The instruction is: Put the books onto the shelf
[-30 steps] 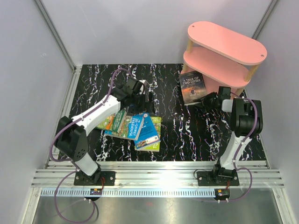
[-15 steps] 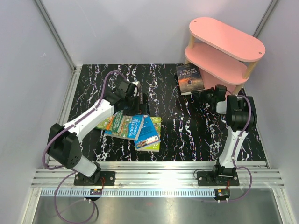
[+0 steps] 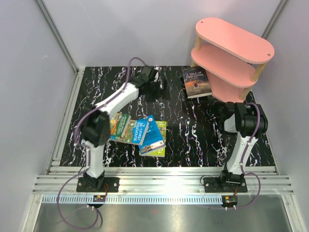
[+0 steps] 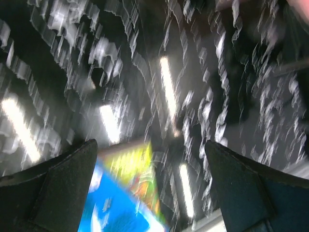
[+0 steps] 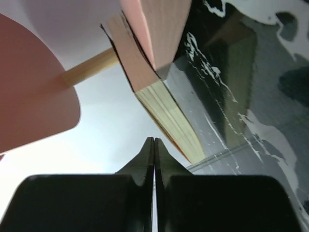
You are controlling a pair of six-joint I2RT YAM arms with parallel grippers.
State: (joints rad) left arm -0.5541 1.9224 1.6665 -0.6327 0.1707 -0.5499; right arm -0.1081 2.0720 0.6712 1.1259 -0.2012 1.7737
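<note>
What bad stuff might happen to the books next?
1. The dark book looks only partly tucked in at the bottom board of the shelf. The right fingers are shut with nothing in them, so it might slide back out.
2. The pile of books overlaps, so the open left fingers may drag several along when grabbing one.

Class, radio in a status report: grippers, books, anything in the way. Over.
Left gripper open, empty. Right gripper shut, empty. Dark book partly on shelf lowest board; other books heaped separately. No obstruction seen.
</note>
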